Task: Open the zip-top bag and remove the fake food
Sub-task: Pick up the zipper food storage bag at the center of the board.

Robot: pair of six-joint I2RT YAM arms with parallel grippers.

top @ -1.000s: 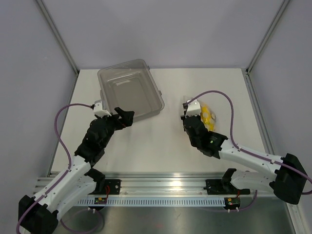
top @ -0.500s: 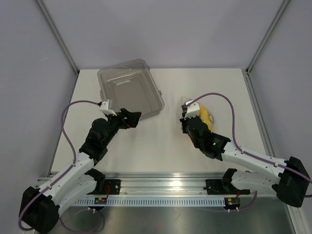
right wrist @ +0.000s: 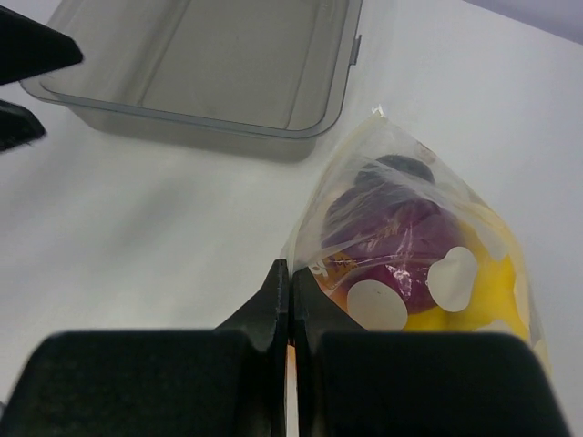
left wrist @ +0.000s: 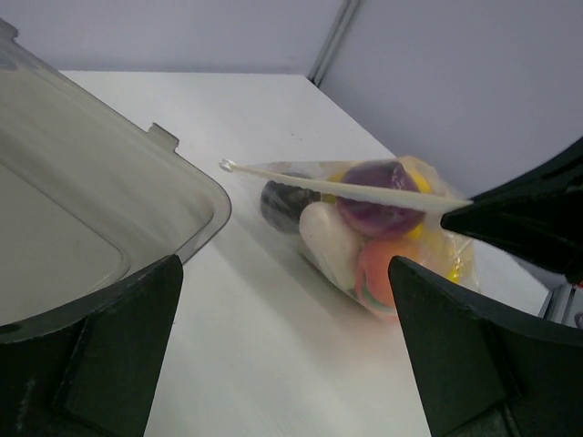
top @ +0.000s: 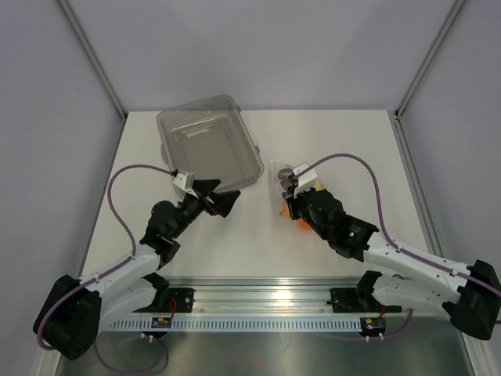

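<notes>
Inspection of your station at the moment recorded found the following.

Your left gripper (top: 219,197) stood with its jaws spread wide and nothing between them. It hung just beside the near corner of the clear grey tub (top: 249,135), pointing across the worktop (top: 337,133) toward the bag (left wrist: 364,237), and was apart from it.

Your right gripper (right wrist: 290,282) had its fingers pressed fully together on the bag's film at one end of the top edge. In the left wrist view the zip strip ran as a straight pale line from its free end to that dark fingertip.

The bag was at the middle of the worktop, right of the tub and clear of it, at and beyond your right gripper's fingers. Its mouth appeared closed along the strip (I could not confirm the seal over its full length). Whether its underside rested on the worktop or hung just above it could not be told.

The toy food (left wrist: 364,246) was all inside the bag, packed close together: a dark red round piece (left wrist: 378,196) uppermost, a dark round piece (left wrist: 278,202) behind it, a white piece (left wrist: 326,241), an orange piece (left wrist: 387,273) and a yellow piece (right wrist: 483,300).
</notes>
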